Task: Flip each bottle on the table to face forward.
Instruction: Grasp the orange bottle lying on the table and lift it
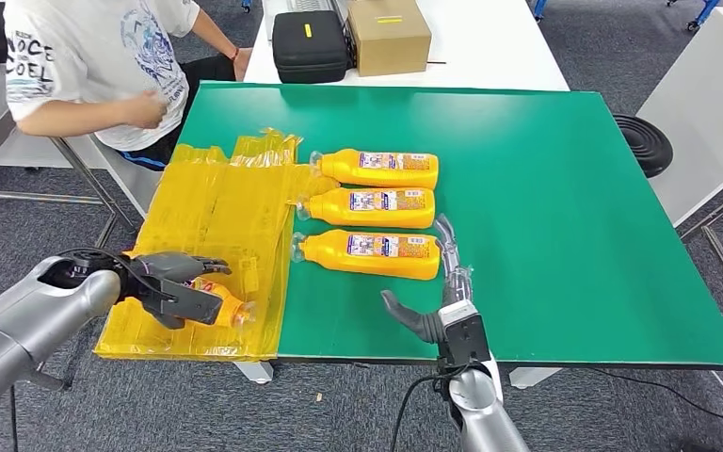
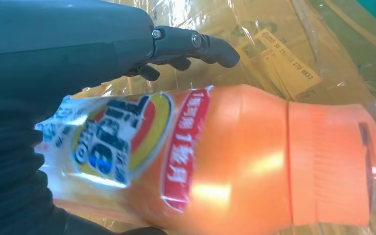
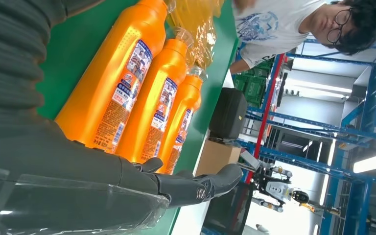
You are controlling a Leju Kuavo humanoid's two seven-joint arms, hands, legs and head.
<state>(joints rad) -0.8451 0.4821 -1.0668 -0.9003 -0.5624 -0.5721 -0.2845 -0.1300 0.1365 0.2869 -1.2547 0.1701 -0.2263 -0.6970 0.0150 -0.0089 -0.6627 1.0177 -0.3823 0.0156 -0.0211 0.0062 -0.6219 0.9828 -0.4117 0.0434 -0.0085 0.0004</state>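
Three orange bottles lie side by side on the green table (image 1: 565, 188), caps to the left: far (image 1: 377, 168), middle (image 1: 367, 207) and near (image 1: 369, 254), all showing their small-print back labels. In the right wrist view the near bottle (image 3: 111, 78) lies closest. My right hand (image 1: 441, 299) rests open by the table's front edge, fingers stretched toward the near bottle's base, holding nothing. My left hand (image 1: 174, 287) grips a fourth orange bottle (image 1: 229, 306) over the yellow plastic sheet; in the left wrist view that bottle (image 2: 225, 161) shows its coloured front label and ribbed cap.
Crinkled yellow plastic sheeting (image 1: 216, 217) covers the table's left end. A person in a white T-shirt (image 1: 94, 56) sits at the far left corner. A black case (image 1: 311, 42) and a cardboard box (image 1: 388, 36) stand on the white table behind. A white table (image 1: 715, 104) stands right.
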